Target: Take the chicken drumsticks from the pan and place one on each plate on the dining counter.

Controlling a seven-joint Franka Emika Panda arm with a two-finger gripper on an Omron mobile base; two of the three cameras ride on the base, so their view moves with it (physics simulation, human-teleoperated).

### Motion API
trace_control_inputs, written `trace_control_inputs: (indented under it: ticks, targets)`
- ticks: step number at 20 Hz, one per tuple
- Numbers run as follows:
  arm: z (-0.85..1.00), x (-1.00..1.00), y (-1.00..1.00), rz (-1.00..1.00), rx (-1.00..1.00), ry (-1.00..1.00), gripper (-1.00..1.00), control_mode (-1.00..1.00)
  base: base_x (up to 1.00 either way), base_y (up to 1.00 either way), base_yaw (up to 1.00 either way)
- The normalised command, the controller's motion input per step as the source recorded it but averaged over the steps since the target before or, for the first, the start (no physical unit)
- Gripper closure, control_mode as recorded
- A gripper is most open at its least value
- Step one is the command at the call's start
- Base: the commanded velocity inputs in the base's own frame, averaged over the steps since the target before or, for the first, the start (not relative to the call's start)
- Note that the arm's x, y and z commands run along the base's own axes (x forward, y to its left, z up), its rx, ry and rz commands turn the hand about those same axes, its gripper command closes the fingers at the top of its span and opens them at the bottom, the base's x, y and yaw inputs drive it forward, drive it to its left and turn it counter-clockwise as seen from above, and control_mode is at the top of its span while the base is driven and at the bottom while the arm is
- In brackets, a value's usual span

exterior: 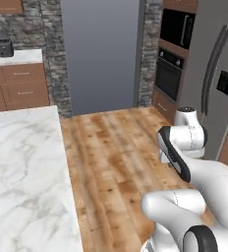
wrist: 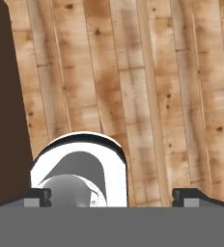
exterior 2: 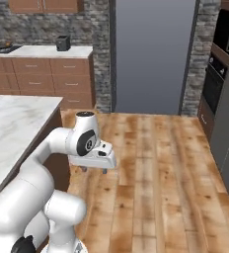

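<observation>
One dining counter (exterior: pixel 22 167), marble top, cut off at the left and bottom edges of the left base view; also seen in the right base view (exterior 2: pixel 13 123), cut off at the left. One pan, probably, a small dark shape at the far left of the back worktop (exterior 2: pixel 0 48) in the right base view, too small to make out contents. One dark toaster-like box (exterior 2: pixel 63 43) sits on that worktop. One gripper (exterior 2: pixel 94 169), pointing down over the wood floor (exterior 2: pixel 156 168) beside the counter's brown side, jaws spread wide, nothing between them; two fingertips (wrist: pixel 193 197) apart in hand view. Pan far from the jaws, across the room.
</observation>
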Motion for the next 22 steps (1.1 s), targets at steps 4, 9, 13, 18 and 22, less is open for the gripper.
trace_control_inputs:
  ticks: [4,9,13,18,22]
  targets:
    - [0.0,0.0,0.0,0.0,0.0,0.0,-1.0,1.0,1.0,-0.27,0.19]
    - [0.0,0.0,0.0,0.0,0.0,0.0,-1.0,1.0,1.0,-0.25,0.18]
    - [0.0,0.0,0.0,0.0,0.0,0.0,-1.0,1.0,1.0,-0.25,0.19]
    - [0.0,0.0,0.0,0.0,0.0,0.0,-1.0,1.0,1.0,-0.23,0.2]
    - [0.0,0.0,0.0,0.0,0.0,0.0,-1.0,1.0,1.0,-0.2,0.23]
